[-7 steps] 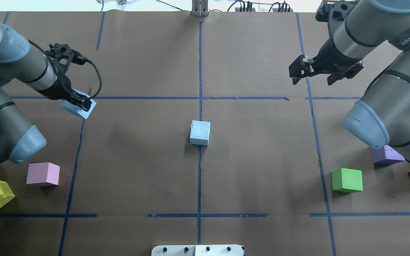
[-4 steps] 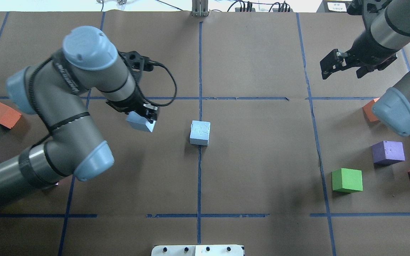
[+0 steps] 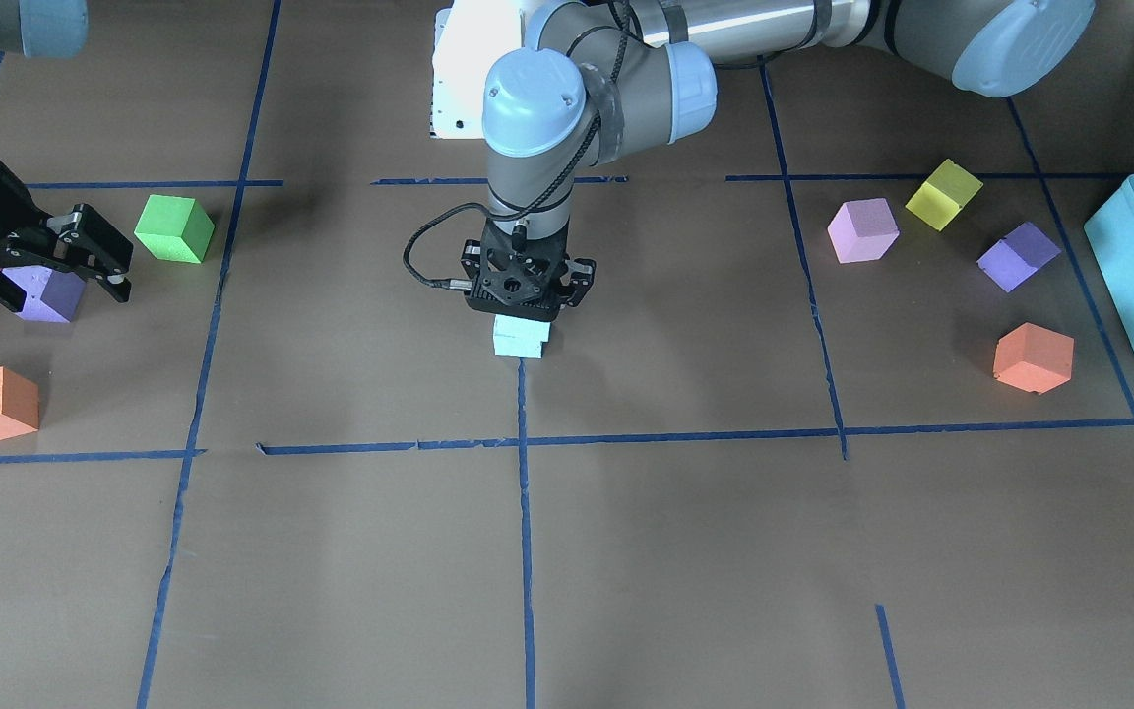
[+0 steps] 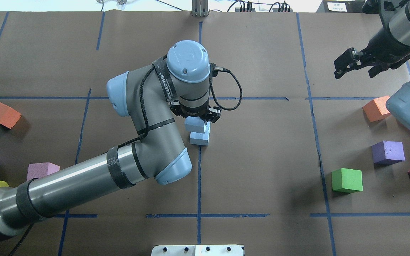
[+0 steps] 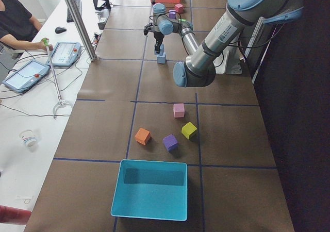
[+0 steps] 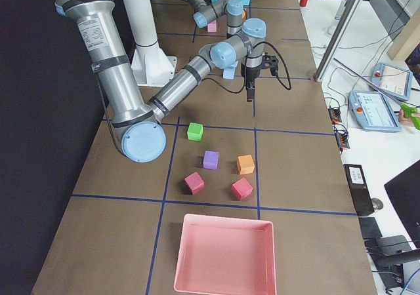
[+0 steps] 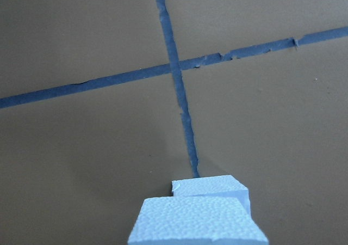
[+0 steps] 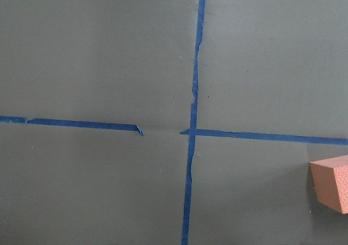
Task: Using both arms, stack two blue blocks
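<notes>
**Inspector:** Since the earlier overhead frame, the left end effector [image 4: 197, 117] is crossing from the left side of the surface [image 4: 262, 160] to its centre. It is now bringing the carried blue block [image 4: 193, 125] over the resting blue block [image 4: 200, 138].

**Reviewer:** Meaning for the task?

**Inspector:** Placement is looking imminent, with the upper cube sitting slightly off-square. Contact between the cubes: cannot tell.

**Reviewer:** Grip states?

**Inspector:** Left fingers are pinching the carried blue block. The right end effector [image 4: 354, 71] is hanging spread, holding nothing, well apart.

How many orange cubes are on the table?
2. The left orange cube lies at the robot's far left; the right orange cube at its far right, beside the right arm. More may be hidden.
</notes>
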